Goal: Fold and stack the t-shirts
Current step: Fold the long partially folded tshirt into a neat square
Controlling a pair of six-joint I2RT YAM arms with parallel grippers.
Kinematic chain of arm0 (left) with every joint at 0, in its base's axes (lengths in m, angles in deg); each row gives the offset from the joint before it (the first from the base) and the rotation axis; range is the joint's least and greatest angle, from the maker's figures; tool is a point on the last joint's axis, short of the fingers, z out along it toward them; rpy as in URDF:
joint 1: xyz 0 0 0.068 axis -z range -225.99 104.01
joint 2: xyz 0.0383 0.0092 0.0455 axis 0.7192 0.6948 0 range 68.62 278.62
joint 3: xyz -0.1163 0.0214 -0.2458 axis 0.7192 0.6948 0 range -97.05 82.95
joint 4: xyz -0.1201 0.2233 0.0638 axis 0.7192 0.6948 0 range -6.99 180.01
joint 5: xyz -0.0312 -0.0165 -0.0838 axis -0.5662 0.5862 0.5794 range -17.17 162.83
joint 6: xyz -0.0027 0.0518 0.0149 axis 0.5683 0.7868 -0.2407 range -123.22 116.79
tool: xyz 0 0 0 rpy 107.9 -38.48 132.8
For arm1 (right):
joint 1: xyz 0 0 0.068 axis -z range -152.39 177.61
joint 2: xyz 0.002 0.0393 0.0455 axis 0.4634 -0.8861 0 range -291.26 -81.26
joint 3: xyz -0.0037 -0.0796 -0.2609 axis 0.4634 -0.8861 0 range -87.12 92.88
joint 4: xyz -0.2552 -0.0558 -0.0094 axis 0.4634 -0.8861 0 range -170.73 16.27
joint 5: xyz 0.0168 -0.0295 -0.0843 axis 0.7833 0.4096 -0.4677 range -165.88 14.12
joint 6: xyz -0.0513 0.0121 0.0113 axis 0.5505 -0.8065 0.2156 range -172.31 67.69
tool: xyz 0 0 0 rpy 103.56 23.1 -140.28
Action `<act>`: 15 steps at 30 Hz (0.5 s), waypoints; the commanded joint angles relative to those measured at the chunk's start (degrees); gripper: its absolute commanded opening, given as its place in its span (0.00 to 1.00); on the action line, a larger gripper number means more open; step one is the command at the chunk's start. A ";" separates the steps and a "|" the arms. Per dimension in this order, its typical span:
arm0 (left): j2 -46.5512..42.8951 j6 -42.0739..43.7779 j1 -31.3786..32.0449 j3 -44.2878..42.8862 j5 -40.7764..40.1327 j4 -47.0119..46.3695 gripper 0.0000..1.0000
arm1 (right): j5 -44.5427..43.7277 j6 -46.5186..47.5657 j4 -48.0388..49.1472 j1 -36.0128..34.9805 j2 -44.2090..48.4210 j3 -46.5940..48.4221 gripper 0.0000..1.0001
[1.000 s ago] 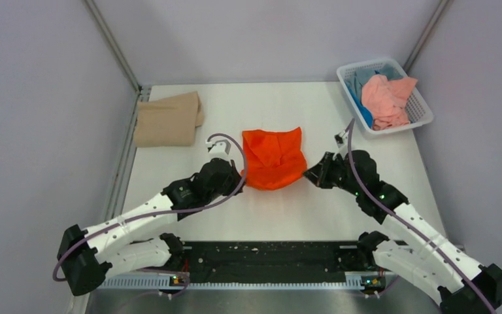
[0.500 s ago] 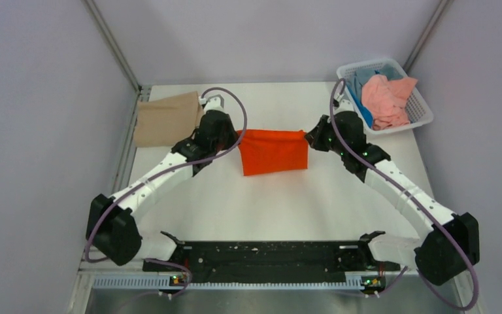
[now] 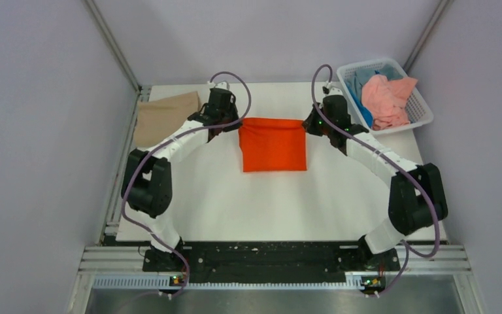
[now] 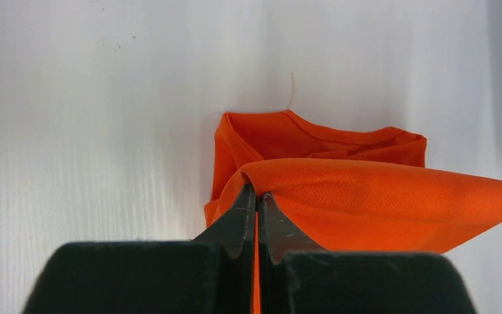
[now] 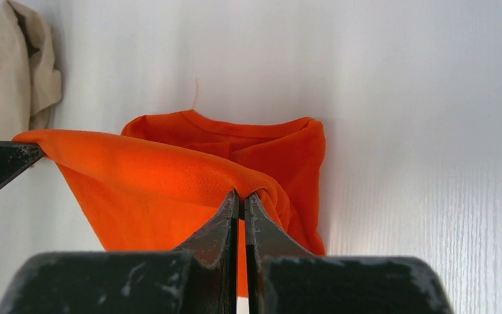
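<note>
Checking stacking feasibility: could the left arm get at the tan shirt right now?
Probably not yet: the left gripper is shut on the orange t-shirt's corner. The tan shirt lies close beside it with nothing between, so once freed, likely yes.

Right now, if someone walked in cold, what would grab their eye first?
The bright orange t-shirt in the middle of the table, its far edge stretched between the left hand and the right hand, both shut on its corners. Next, the tan t-shirt lying at the far left, and the white basket at the far right holding a pink t-shirt and a blue t-shirt.
</note>
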 commanded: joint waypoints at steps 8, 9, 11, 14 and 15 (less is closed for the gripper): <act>18.60 -0.90 -4.76 -14.09 1.40 4.06 0.00 | 3.71 1.03 5.84 4.66 -20.02 11.45 0.00; 19.95 -1.12 -5.01 -14.95 1.55 4.29 0.00 | 3.76 1.41 5.88 4.71 -22.48 12.65 0.03; 22.35 -1.70 -5.53 -17.25 1.74 5.80 0.04 | 3.70 1.34 4.39 4.86 -25.75 15.37 0.19; 24.69 -1.16 -6.17 -21.68 3.09 9.24 0.37 | 2.69 1.54 1.95 5.01 -27.50 18.85 0.53; 24.67 -0.53 -6.23 -23.37 3.41 10.82 0.58 | 1.81 1.87 0.98 4.96 -27.17 20.38 0.63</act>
